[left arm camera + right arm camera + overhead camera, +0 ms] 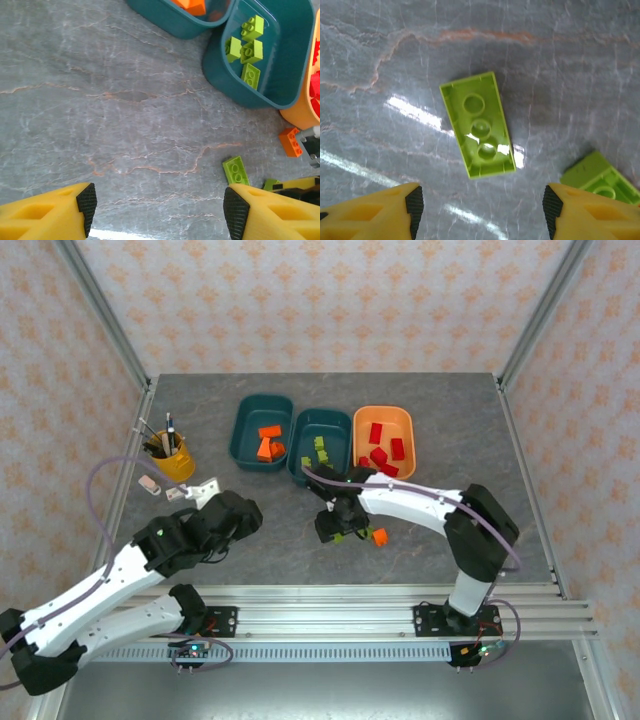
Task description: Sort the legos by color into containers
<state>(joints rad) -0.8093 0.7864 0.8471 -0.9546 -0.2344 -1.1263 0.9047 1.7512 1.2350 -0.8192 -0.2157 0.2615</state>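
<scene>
Right arm [440,510] folds inward in our top view, right claw [340,525] low before the green-filled teal tub [297,450]. Left wrist: left claw [157,202] apart, empty, hovering. Right wrist: jaws apart, lime brick [477,132] upside-down on the surface [395,50], seemingly untouched. We're on the green pick; next we descend and pinch its long sides.

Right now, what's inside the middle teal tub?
Four lime green bricks lie in the middle teal tub. From above, the right arm covers its near rim.
</scene>
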